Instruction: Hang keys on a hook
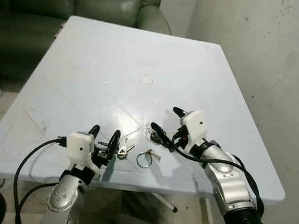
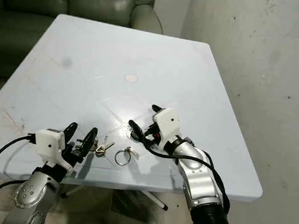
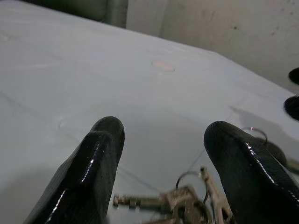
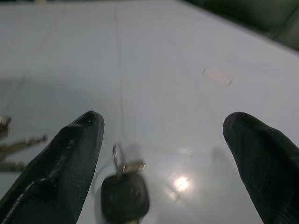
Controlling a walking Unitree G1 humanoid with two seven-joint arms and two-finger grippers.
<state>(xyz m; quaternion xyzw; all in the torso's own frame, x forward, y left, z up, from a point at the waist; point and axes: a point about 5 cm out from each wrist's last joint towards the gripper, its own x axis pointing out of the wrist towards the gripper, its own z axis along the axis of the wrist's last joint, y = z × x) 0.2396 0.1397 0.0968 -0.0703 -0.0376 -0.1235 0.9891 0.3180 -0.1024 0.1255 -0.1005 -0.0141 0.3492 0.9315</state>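
A bunch of silver keys [image 1: 123, 150] lies near the front edge of the pale blue table [image 1: 117, 62]. My left gripper [image 1: 105, 132] hovers open right beside and slightly over the bunch, whose keys [image 3: 180, 205] show low between its fingers. A loose key ring [image 1: 144, 159] with a small key lies just right of the bunch. A black-headed key [image 4: 125, 196] rests on the table under my right gripper [image 1: 165, 118], which is open with nothing between its fingers.
A dark green sofa [image 1: 70, 0] stands behind the table. A stained grey wall [image 1: 279, 60] runs along the right side. A small round cap [image 1: 146, 80] marks the table's middle. The table's front edge is close to both arms.
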